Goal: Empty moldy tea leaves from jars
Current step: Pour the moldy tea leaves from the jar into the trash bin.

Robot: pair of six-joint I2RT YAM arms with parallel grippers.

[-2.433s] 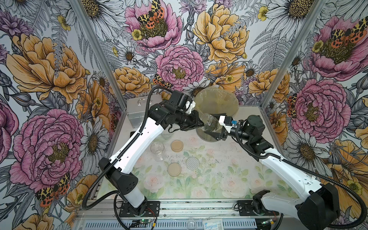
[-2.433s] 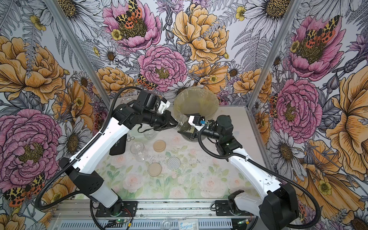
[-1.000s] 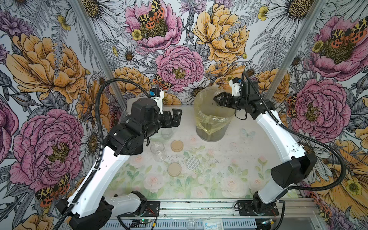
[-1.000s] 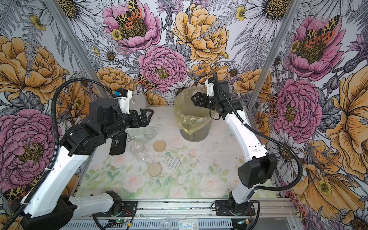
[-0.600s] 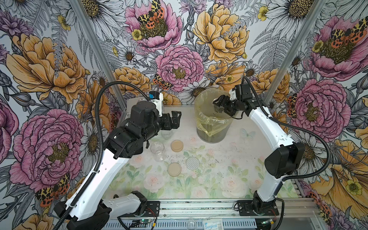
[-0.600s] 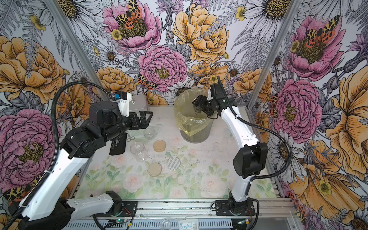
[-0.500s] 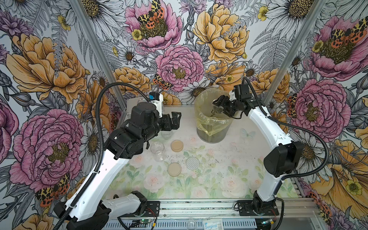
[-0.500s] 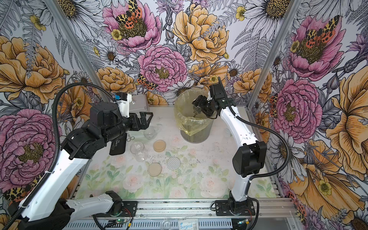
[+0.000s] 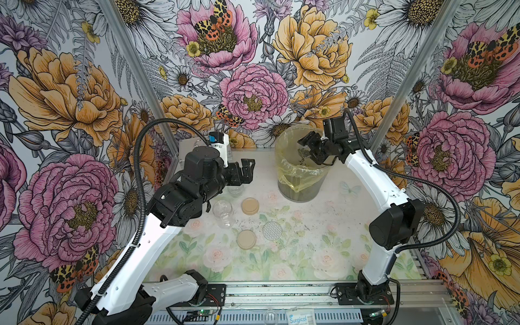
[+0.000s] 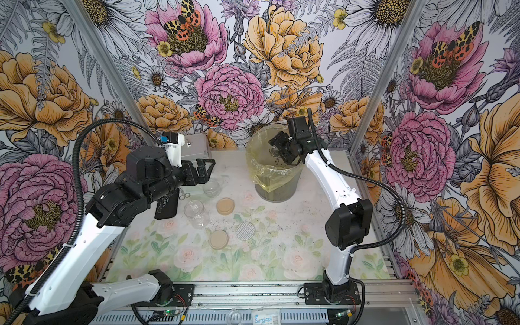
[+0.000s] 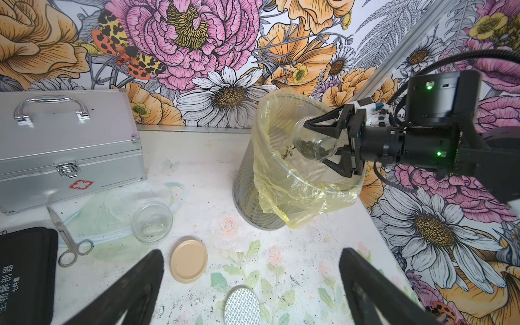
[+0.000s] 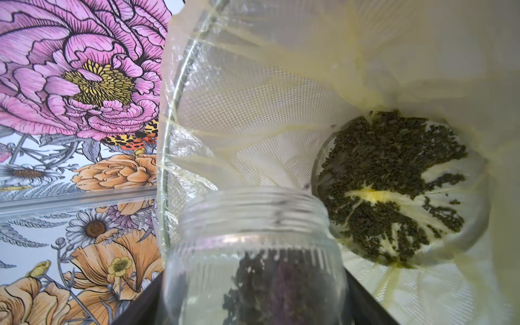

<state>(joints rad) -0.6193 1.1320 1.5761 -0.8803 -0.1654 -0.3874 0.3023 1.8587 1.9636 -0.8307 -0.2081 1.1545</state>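
Progress: I judge the job roughly two-thirds done. Two jars stand emptied on the table, the third is mid-pour, and all three lids are off.
Bin (image 9: 302, 180): mesh, lined with a yellow bag, at the back of the table. A dark spread of tea leaves (image 12: 394, 180) lies on its bottom.
Left gripper (image 9: 249, 172): fingers spread wide, holding nothing, hovering near the emptied jars and well apart from the bin.
Right gripper (image 11: 315, 143): pinching the third jar (image 12: 253, 253) by its body, over the bin's rim.
Third jar: tipped, mouth inside the bag. I see a dark clump of leaves within, so I expect it needs more tilt or a shake.
Near jar (image 9: 222, 212): upright, looks clear.
Far jar (image 11: 152, 221): upright, only crumbs.
Lids: tan lid (image 9: 250, 205), second tan lid (image 9: 246, 239) and silver-white lid (image 9: 272, 230) lie flat beside the jars.
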